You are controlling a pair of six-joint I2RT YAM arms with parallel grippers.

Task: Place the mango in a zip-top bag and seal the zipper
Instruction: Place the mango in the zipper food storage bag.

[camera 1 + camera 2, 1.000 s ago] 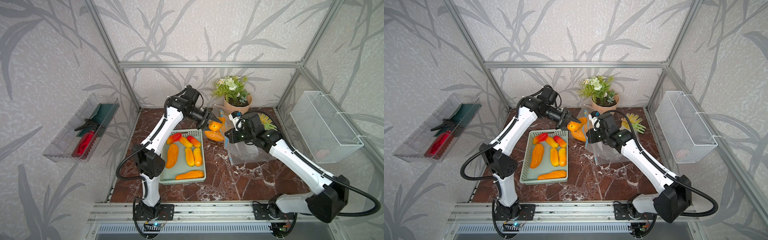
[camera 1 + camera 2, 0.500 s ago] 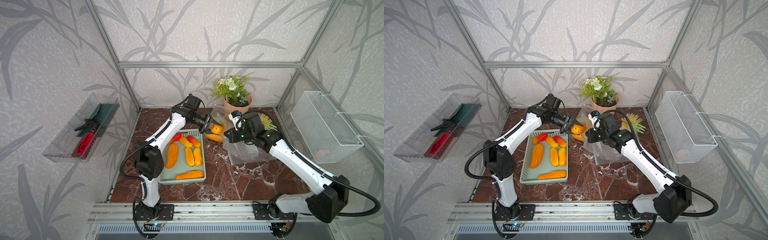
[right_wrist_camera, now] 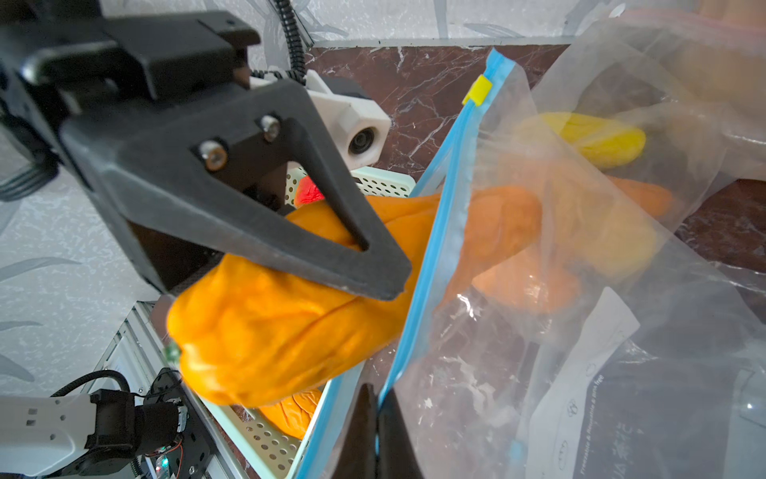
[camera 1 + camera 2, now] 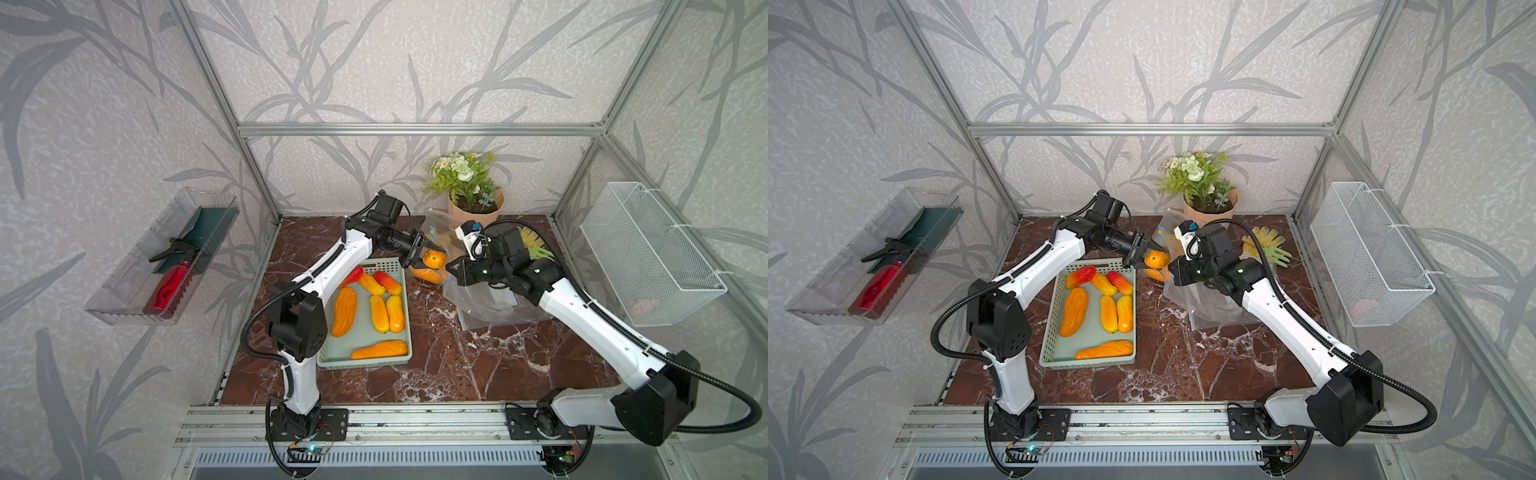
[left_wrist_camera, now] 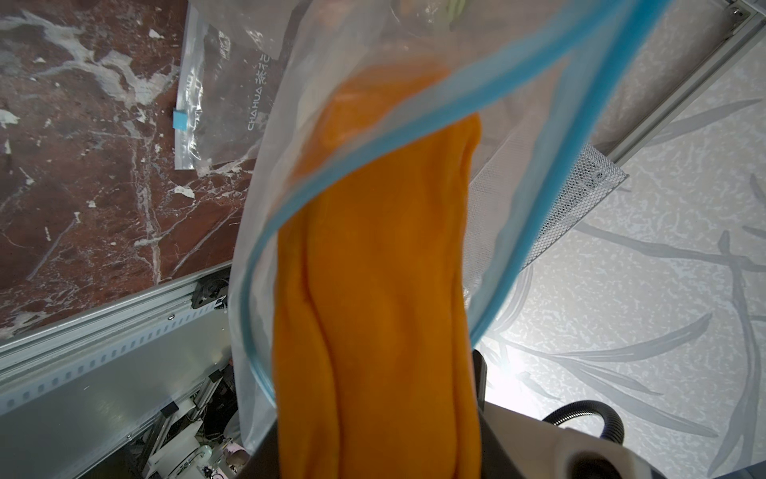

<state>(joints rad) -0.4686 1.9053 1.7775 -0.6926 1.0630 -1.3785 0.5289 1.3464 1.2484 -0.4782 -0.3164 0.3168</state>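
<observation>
Left gripper [image 4: 417,254] is clamped on the mango [image 3: 282,331], jaws only as far apart as the fruit is thick, holding it up off the table [image 4: 457,374] just past the far corner of the basket [image 4: 365,362]. The mango is roughly halfway into the zip-top bag [image 3: 539,352]. In the left wrist view the zipper [image 5: 373,159] loops right around it, with the nose end already behind the plastic and the stalk end poking out. Right gripper [image 3: 377,419] is pinched tight together on that blue strip, keeping the mouth lifted and gaping. The little slider [image 3: 478,89] looks yellow and sits at the other end of the strip from that pinch. There's another orange fruit [image 3: 530,290] showing through the plastic lower down. The rest of the bag slumps onto the marble beside the basket, which has several more mangoes [image 4: 345,305] lying in it, orange and reddish. Further out, both top views show a flower pot [image 4: 473,212] at the back. Some gloves [image 4: 1266,245] lie near it, partly behind the right arm. A wire basket [image 4: 648,257] hangs on one wall and a clear tray [image 4: 124,299] with a red spray bottle [image 4: 166,286] on the opposite one.
</observation>
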